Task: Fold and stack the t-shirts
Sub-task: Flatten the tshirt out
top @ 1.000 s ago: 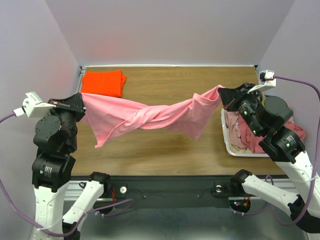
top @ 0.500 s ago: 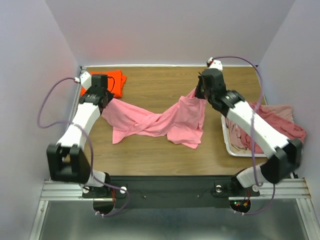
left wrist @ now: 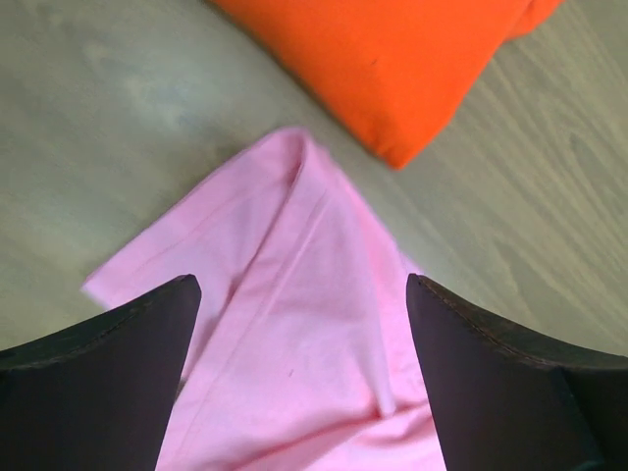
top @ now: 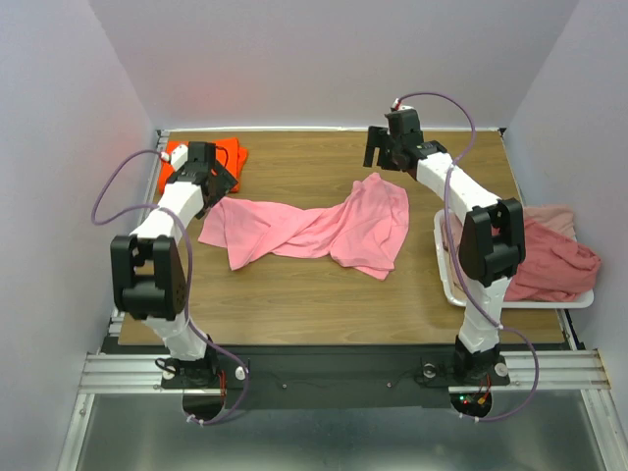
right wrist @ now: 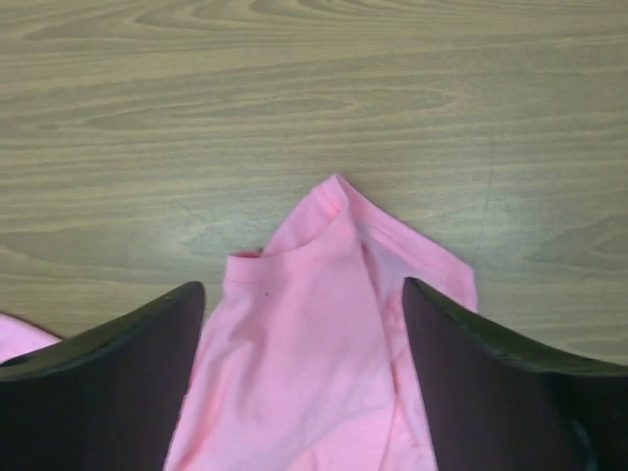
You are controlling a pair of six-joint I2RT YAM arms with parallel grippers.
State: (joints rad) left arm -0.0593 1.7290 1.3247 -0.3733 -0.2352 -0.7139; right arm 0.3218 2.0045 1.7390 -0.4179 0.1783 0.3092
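**Pink shirt down on the table, both pincers apart**

The light pink t-shirt (top: 314, 226) lies mid-table, stretched left to right and twisted in its middle; the right half is spread wider than the left. The cloth rests on the wooden table (top: 294, 294), nothing lifting it.

My left gripper (top: 212, 173) hangs over the shirt's far-left corner, fingers wide apart, nothing between them. The wrist view shows that corner lying flat between the fingers. Just beyond it is the orange t-shirt (top: 229, 157), folded at the far-left corner of the table, near the pink corner but not touching it.

My right gripper (top: 379, 153) sits above the shirt's far-right tip – also spread, gripping nothing.

On the right edge is the white tray (top: 444, 275), with the dusty rose shirts (top: 549, 260) heaped in it.
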